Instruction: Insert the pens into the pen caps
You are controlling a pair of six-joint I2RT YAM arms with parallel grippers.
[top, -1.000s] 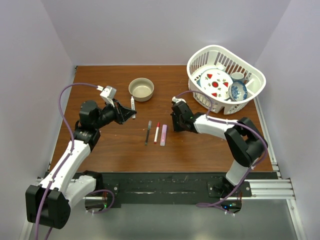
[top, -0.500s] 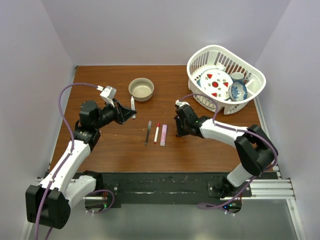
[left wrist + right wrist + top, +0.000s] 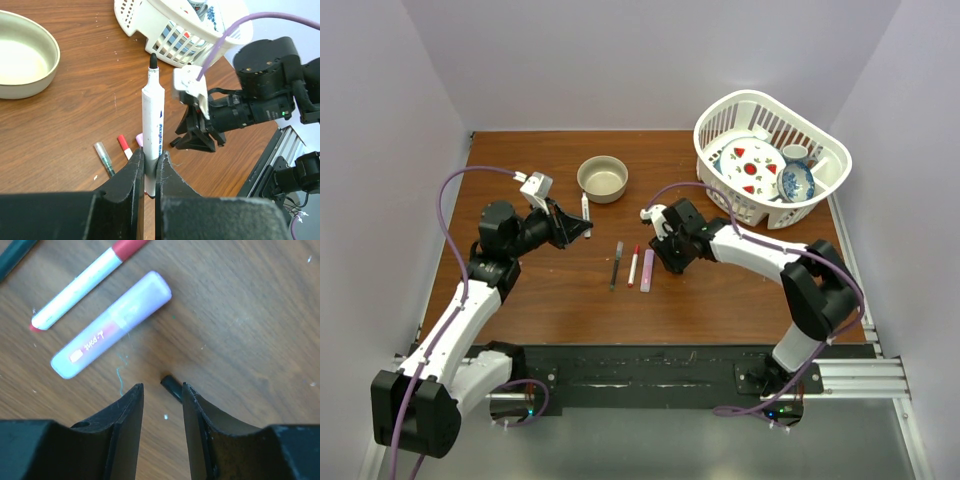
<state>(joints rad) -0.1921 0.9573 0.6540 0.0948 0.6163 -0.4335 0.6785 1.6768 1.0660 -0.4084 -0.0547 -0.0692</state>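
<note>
a: left of the middle of the tabletop (image 3: 560,300), the left gripper (image 3: 150,172) is clamping the white pen (image 3: 152,125) upright, tip bare
b: and the right gripper (image 3: 160,395), jaws half parted, is straddling a small dark cap (image 3: 171,387) just beside the pink marker (image 3: 112,337)
a: the cap is lying off-centre, nearer one finger, so closing now is risking flicking it away

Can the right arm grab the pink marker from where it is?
Probably yes. The pink marker lies flat on the table ahead of the right gripper, whose jaws stand apart, with nothing on top. The red-capped pen beside it lies close, so it might get nudged.
</note>
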